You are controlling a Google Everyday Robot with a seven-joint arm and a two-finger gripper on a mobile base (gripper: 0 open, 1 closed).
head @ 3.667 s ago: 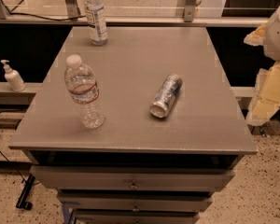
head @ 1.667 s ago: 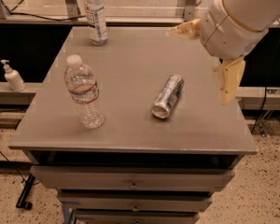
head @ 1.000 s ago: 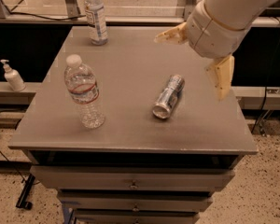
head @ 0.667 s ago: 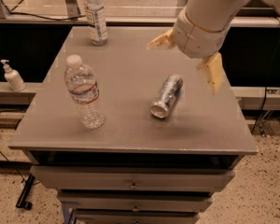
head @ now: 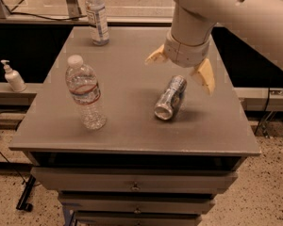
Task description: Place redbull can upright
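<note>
Right of the near water bottle (head: pixel 86 93), redbull can (head: pixel 170 98) lay on its side on the table (head: pixel 132 131). Farther right of that bottle, tool (head: pixel 180 66) hung spread wide. You'd have done best straddling the can's middle squarely before closing.

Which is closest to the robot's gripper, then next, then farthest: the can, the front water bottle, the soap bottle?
1. redbull can: lying right by the gripper, on the table's right half.
2. front water bottle: upright, on the table's left.
3. soap bottle: off the table, far left.
</note>
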